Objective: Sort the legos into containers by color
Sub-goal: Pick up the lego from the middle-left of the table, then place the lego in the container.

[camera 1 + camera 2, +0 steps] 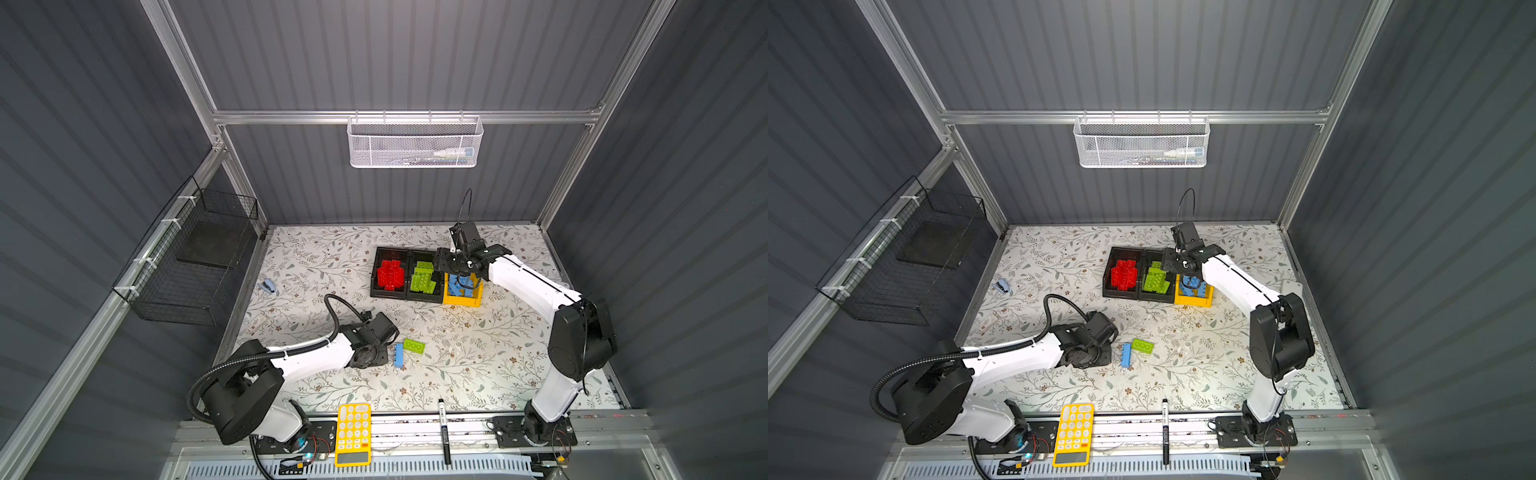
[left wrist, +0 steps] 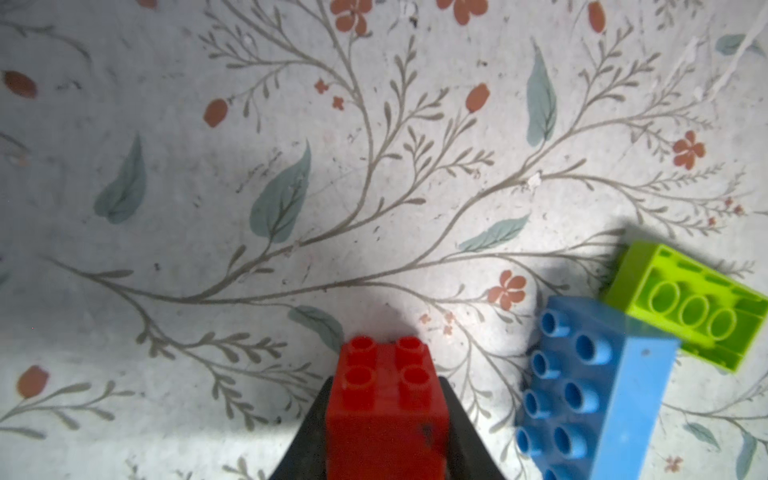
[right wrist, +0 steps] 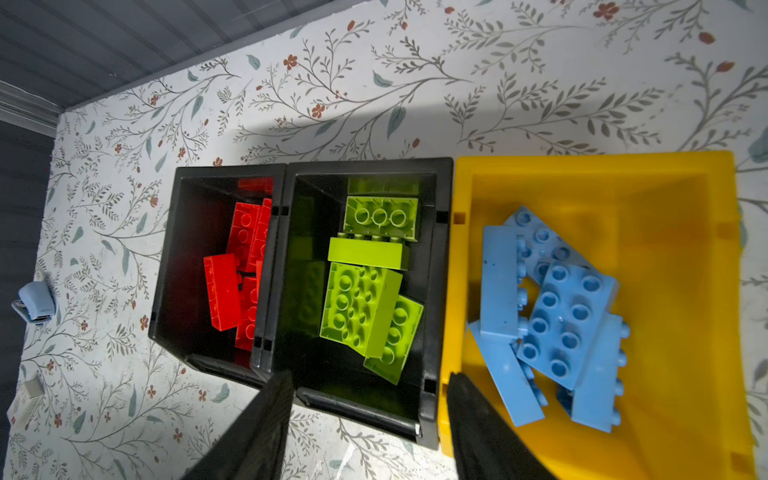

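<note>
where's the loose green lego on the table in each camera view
In a top view: loose green brick on the table, underside up.
In a top view: same spot.
Left wrist: hollow underside showing, beyond the gripped red brick.
Right wrist: not in it; only binned green bricks.
Shared landmark: loose blue brick right beside it.

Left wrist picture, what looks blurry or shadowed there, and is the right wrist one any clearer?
Left wrist view: the red brick is soft, too close to the lens, with shadow on the table round it; the blue brick blurs toward the frame edge. Right wrist view: sharper, but the black bins are dim inside.
</note>
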`<state>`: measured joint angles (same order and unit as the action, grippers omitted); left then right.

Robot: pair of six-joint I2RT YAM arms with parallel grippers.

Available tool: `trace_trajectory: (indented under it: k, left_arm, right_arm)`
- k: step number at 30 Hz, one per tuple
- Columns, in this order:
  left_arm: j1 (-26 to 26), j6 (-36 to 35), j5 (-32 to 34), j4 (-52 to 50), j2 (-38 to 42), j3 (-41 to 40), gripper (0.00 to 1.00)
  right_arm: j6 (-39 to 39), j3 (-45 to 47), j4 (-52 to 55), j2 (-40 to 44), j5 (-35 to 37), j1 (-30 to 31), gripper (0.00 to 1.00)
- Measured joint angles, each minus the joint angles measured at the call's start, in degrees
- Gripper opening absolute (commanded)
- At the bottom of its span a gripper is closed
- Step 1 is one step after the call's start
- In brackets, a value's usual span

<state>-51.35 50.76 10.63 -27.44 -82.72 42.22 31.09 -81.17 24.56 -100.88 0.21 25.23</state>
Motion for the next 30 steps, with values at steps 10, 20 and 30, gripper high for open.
trace_trajectory:
  k: [10, 20, 30]
  left_arm:
    - [1.9, -7.63, 5.27, -3.72, 3.76, 9.42, 0.25]
    - [11.34, -22.29, 4.39, -2.73, -2.4, 25.03, 0.24]
    - [16.24, -33.24, -1.7, 3.41, -23.04, 44.22, 0.25]
  right_arm:
    - [0.42, 7.58, 0.35, 7.82, 0.5, -1.27, 0.61]
    - [1.68, 18.99, 1.09, 16.04, 1.4, -1.68, 0.62]
    - [-4.44, 28.22, 5.16, 24.65, -1.92, -1.03, 0.62]
